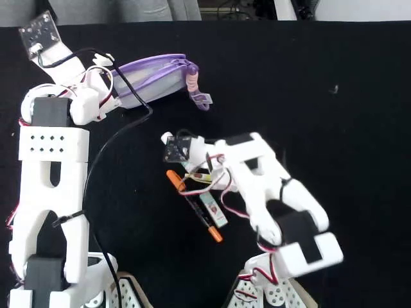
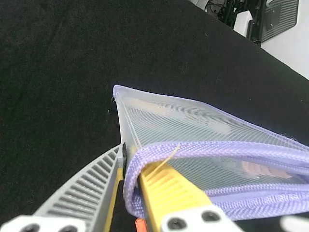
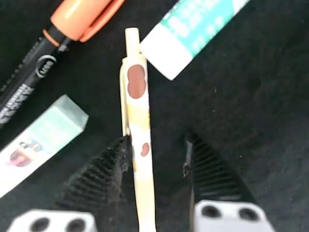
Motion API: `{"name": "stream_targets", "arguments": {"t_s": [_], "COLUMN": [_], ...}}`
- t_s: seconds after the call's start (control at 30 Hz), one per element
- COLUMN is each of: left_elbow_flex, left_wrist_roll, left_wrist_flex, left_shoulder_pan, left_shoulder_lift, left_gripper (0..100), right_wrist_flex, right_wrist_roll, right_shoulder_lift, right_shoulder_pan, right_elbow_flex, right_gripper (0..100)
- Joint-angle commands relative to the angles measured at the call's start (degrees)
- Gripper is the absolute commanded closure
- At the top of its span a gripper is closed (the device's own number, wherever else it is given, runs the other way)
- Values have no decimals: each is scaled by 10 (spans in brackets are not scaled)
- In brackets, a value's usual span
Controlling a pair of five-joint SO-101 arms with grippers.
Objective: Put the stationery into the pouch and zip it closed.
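Closest in, on the black bench (image 1: 334,141): a black marker (image 1: 199,215) with an orange cap, a small green and white eraser (image 3: 38,140) just beside it, and a cream pen (image 3: 137,121) with brown spots. Low over these, the right end effector (image 3: 157,145), open, one finger on each side of the pen, one of them right up against it. Near the pen's tip, a white and green block (image 3: 193,29). Farther back, at the left: the left end effector (image 2: 130,188), pinched shut on one end of the see-through pouch (image 1: 151,77) with purple edges. At the pouch's other end, a pink pull (image 1: 192,80).
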Motion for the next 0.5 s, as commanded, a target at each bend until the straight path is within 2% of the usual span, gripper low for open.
{"name": "stream_targets", "arguments": {"t_s": [0.0,0.17,0.47], "left_elbow_flex": [-15,-15,-15], "left_wrist_roll": [5,4,4], "left_wrist_flex": [-14,-12,-12], "left_shoulder_pan": [5,9,9], "left_shoulder_lift": [-12,-12,-12], "left_gripper": [971,971,971], "right_wrist_flex": [32,56,55], "right_wrist_roll": [5,5,4], "right_shoulder_lift": [58,80,49], "right_shoulder_pan": [15,17,55], "right_elbow_flex": [-76,-104,-118], "right_gripper": [873,986,987]}}
